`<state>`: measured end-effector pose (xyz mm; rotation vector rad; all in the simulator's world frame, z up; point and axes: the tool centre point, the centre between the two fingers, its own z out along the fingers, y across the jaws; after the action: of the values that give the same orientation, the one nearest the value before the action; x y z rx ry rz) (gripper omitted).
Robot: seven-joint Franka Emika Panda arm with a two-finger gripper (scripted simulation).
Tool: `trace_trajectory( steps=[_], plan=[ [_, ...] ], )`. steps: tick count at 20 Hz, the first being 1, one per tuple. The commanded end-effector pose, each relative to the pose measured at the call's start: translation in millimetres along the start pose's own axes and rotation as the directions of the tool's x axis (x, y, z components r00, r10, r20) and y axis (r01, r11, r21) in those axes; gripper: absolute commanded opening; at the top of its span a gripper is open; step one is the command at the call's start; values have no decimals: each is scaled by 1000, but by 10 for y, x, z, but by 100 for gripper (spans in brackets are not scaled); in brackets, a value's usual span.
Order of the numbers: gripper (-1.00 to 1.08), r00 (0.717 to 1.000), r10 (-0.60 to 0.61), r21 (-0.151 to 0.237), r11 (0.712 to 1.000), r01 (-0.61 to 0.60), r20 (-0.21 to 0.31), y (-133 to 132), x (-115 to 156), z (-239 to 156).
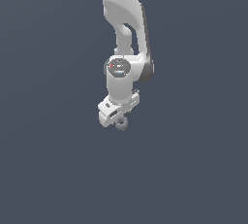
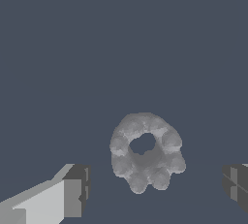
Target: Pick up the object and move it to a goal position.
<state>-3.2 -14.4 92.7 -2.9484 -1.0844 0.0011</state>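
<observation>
We see a plain dark blue-grey ground (image 1: 53,169) filling both views, with open room on every side of the arm (image 1: 123,29), which reaches down from the exterior view's top edge. Our gripper (image 1: 120,120) hangs below the wrist with its fingers (image 2: 77,191) spread wide, holding nothing. The ring (image 2: 145,152), grey and knobbly with a dark centre, lies between the two fingertips in the wrist view, touching neither; in the exterior view it sits just under the gripper.
</observation>
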Motion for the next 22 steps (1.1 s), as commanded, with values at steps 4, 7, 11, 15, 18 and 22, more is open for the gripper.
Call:
trace_trajectory(
  steps=[4, 7, 11, 15, 18, 22],
  plan=[
    [100, 1000, -8, 0, 1000, 8, 0, 0, -1, 13],
    [100, 1000, -8, 0, 1000, 8, 0, -1, -2, 70],
    [100, 1000, -10, 0, 1000, 10, 0, -7, -5, 250],
    [100, 1000, -12, 0, 1000, 12, -1, -9, -9, 442],
    [100, 1000, -12, 0, 1000, 12, -1, -4, -5, 505],
    [-100, 1000, -12, 0, 1000, 12, -1, 0, -1, 514]
  ],
)
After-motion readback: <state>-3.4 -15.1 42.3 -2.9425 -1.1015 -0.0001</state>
